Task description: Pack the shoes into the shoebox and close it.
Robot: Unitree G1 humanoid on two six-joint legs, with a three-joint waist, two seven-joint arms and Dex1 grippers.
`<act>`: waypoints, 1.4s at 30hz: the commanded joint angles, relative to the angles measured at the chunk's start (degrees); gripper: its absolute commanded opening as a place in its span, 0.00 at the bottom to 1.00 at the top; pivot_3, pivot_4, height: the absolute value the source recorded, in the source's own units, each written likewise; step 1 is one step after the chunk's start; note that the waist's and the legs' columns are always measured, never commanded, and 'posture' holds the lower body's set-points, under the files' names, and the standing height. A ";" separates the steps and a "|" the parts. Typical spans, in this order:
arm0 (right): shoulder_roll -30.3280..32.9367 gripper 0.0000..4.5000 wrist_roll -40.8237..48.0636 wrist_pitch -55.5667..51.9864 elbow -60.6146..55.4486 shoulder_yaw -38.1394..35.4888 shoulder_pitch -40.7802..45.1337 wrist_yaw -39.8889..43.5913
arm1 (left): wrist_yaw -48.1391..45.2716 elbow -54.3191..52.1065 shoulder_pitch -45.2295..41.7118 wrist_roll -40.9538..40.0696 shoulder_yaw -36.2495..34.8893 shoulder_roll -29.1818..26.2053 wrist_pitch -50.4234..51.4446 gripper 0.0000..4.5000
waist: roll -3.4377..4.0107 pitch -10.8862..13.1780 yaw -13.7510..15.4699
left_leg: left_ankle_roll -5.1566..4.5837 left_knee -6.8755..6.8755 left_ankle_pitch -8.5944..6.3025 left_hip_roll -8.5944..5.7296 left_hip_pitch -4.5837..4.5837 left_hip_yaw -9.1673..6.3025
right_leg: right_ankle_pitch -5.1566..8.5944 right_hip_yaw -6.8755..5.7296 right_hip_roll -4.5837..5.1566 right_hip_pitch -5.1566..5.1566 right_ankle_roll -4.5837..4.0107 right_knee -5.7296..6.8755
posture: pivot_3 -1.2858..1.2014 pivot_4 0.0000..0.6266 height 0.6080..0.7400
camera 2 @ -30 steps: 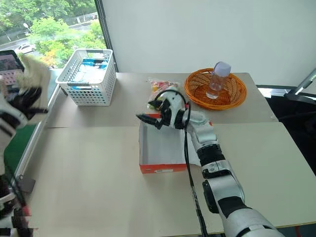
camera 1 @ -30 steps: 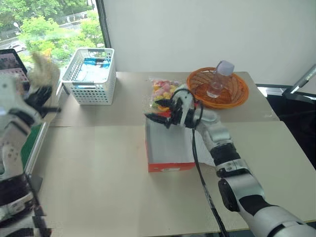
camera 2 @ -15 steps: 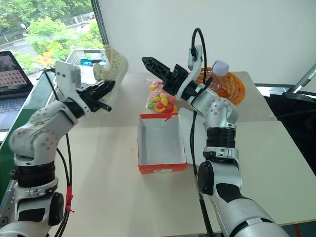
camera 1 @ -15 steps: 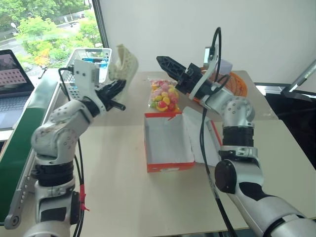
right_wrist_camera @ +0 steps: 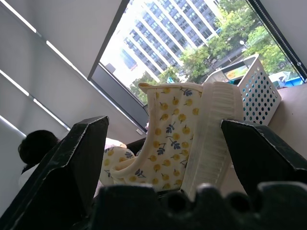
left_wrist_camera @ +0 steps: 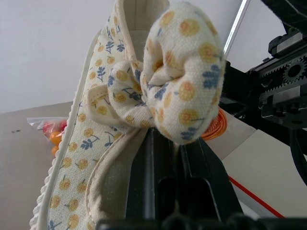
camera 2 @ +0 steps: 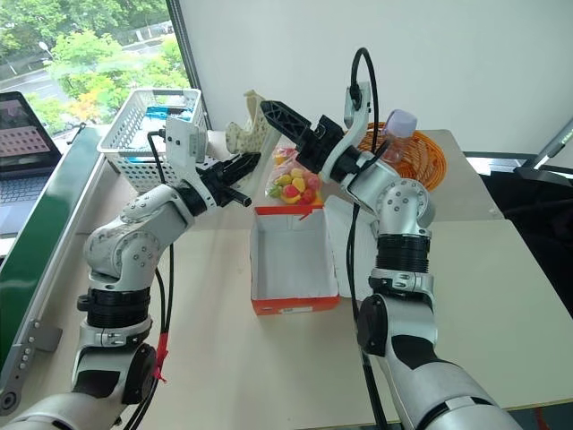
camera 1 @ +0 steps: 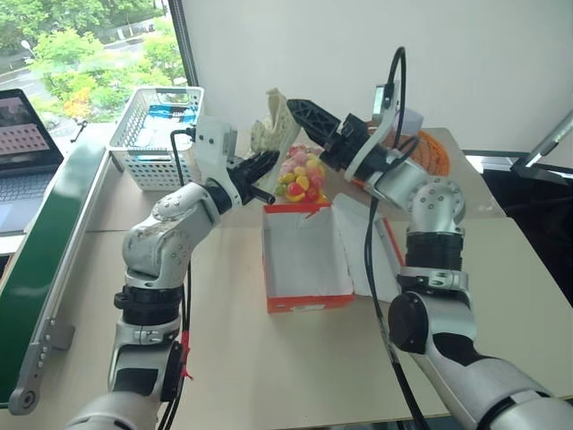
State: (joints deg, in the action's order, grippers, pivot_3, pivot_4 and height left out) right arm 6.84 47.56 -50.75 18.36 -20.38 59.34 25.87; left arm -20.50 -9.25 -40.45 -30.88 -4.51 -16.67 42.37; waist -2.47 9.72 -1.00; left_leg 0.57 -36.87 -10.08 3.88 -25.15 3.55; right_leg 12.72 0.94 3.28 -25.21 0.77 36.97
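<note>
One shoe, cream fabric printed with small yellow and blue flowers and a bow on top, hangs in the air above the far end of the shoebox. My left gripper is shut on it, its black fingers clamped under the bow. My right gripper is open and points at the shoe from the right. Its two fingers stand either side of the shoe's sole without touching it. The red-orange shoebox lies open on the table, white inside, with its lid folded out to the right.
A clear bag of coloured sweets lies just behind the box. A white lattice basket stands at the back left. At the back right is an orange wicker tray with a bottle. A laptop sits far left.
My left arm swung right, carrying the shoe from the far left up to the right gripper. My right gripper rose from the box a second ago and has since held still.
</note>
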 commanded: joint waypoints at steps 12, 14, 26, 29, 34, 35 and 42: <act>4.53 1.00 -1.44 4.08 3.37 0.62 -0.05 4.44 | 1.74 -7.25 -0.37 -1.76 -0.29 1.52 0.48 0.00 | 0.00 0.00 0.15 | -0.02 0.00 -0.01 0.00 -0.05 -0.01 | -0.01 -0.02 0.00 0.01 0.02 -0.08 | 0.52 0.24 1.00; 4.43 1.00 -1.37 4.02 3.08 0.75 0.14 4.57 | 1.88 -7.82 0.17 -1.67 0.48 2.36 0.68 0.00 | 0.00 0.00 0.18 | -0.02 0.00 -0.01 -0.01 -0.05 -0.01 | -0.01 -0.01 0.01 0.01 0.03 -0.08 | 0.52 0.24 1.00; 2.45 0.88 -1.13 3.33 1.43 2.57 -0.19 4.73 | 1.60 -6.63 -0.32 -1.48 2.82 6.40 0.76 0.00 | 0.01 0.01 0.11 | -0.02 -0.03 -0.01 -0.01 -0.05 -0.03 | -0.01 -0.01 -0.01 0.01 0.03 -0.06 | 0.52 0.24 1.00; 2.31 0.70 -1.32 3.31 1.18 2.95 -0.35 4.95 | 1.46 -6.39 -0.69 -1.28 2.83 6.48 0.61 0.00 | 0.01 0.01 0.14 | -0.02 -0.03 0.00 -0.01 -0.04 -0.03 | -0.01 -0.01 -0.01 0.01 0.03 -0.05 | 0.52 0.24 1.00; 2.85 0.31 -2.13 4.09 1.66 3.06 -0.15 4.49 | 1.72 -7.41 -0.69 -1.71 2.11 5.47 2.27 0.00 | 0.01 0.01 0.08 | -0.02 -0.03 -0.01 -0.01 -0.04 -0.03 | -0.01 -0.01 -0.01 0.01 0.03 -0.06 | 0.52 0.24 1.00; 3.12 0.25 -2.34 4.19 1.70 3.14 -0.08 4.52 | 1.80 -8.18 -0.40 -1.64 2.04 4.84 2.78 0.00 | 0.01 0.01 0.06 | -0.02 -0.03 -0.01 -0.01 -0.04 -0.03 | -0.01 -0.01 -0.01 0.01 0.03 -0.05 | 0.52 0.24 1.00; 6.94 0.18 -5.81 6.66 2.91 4.63 1.96 5.84 | 0.15 -16.44 5.03 -6.54 -3.02 -2.56 9.11 0.37 | 0.05 0.03 -0.03 | -0.02 -0.02 -0.01 0.00 -0.05 -0.04 | -0.01 -0.01 -0.01 -0.01 0.03 -0.06 | 0.52 0.24 1.00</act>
State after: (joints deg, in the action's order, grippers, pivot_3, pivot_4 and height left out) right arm 12.39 42.03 -46.65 22.59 -14.50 58.38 30.79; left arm -19.89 -21.35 -35.10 -36.02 -4.78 -17.72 50.76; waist -2.43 9.75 -1.02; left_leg 0.55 -36.89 -10.09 3.87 -25.21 3.51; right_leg 12.72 0.93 3.28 -25.23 0.80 36.92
